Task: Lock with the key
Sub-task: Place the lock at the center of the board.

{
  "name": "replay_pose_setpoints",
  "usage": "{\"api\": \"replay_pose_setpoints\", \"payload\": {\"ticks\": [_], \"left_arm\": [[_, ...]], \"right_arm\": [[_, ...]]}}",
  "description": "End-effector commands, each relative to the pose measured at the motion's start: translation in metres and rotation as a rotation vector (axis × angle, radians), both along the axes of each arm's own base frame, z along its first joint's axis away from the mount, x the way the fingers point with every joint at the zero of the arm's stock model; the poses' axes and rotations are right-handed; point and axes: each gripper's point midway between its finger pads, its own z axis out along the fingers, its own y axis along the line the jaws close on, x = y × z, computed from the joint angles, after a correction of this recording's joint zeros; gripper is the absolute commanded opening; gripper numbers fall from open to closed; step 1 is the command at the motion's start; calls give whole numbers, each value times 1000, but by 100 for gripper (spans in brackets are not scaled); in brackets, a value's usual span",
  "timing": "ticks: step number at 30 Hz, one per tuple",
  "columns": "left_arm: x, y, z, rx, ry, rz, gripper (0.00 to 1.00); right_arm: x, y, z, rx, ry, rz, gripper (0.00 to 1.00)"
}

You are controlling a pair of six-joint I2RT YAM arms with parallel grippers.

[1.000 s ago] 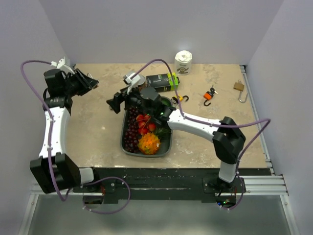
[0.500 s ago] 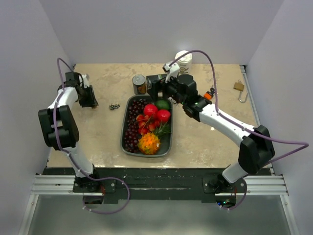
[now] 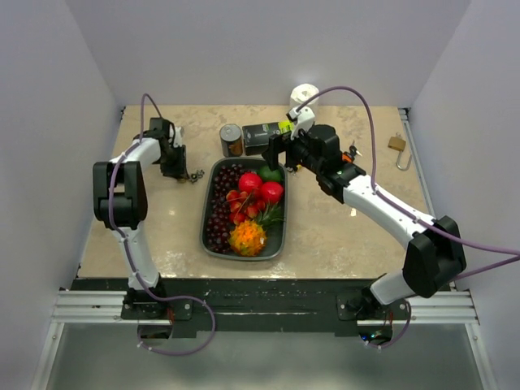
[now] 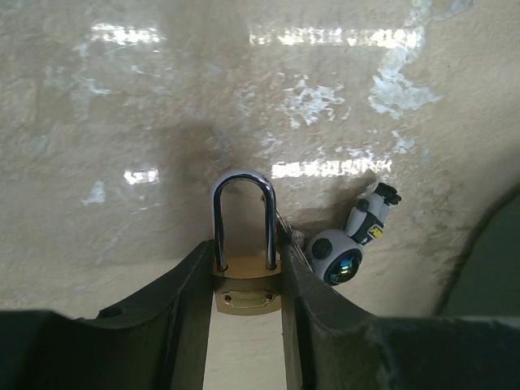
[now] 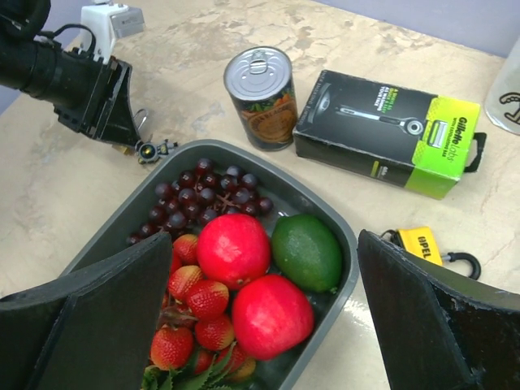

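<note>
Brass padlock (image 4: 246, 294): gripped by its body in left pincer (image 4: 246, 268), low over the surface (image 4: 122, 122), near far-left corner of fruit tray (image 3: 202, 227). Rigid, likely dense; smooth faces, prone to slipping. Best hold: flat body sides, shackle free. Key bunch (image 4: 341, 253) just beside. Right pincer (image 5: 266, 244) spread wide, empty, above tray.

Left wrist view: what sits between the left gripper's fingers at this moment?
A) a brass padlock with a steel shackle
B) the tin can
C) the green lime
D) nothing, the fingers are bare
A: in the left wrist view the left gripper has its fingers pressed against both sides of the brass padlock, with the shackle pointing away from the wrist over the table.
</note>
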Motion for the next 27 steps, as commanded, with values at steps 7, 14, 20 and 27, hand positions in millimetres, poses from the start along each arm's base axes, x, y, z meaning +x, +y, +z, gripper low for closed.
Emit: {"api": "replay_pose_setpoints", "payload": {"ticks": [7, 14, 20, 27], "left_arm": [[10, 5, 7, 76, -21, 23, 0], [0, 21, -4, 163, 48, 22, 15], [-8, 24, -24, 183, 96, 24, 39], [6, 23, 4, 173, 14, 36, 81]], "right_arm": [[9, -14, 15, 15, -32, -41, 99], [11, -17, 16, 8, -39, -46, 99], [14, -22, 17, 8, -41, -58, 99], [22, -39, 27, -42, -61, -73, 99]]}}
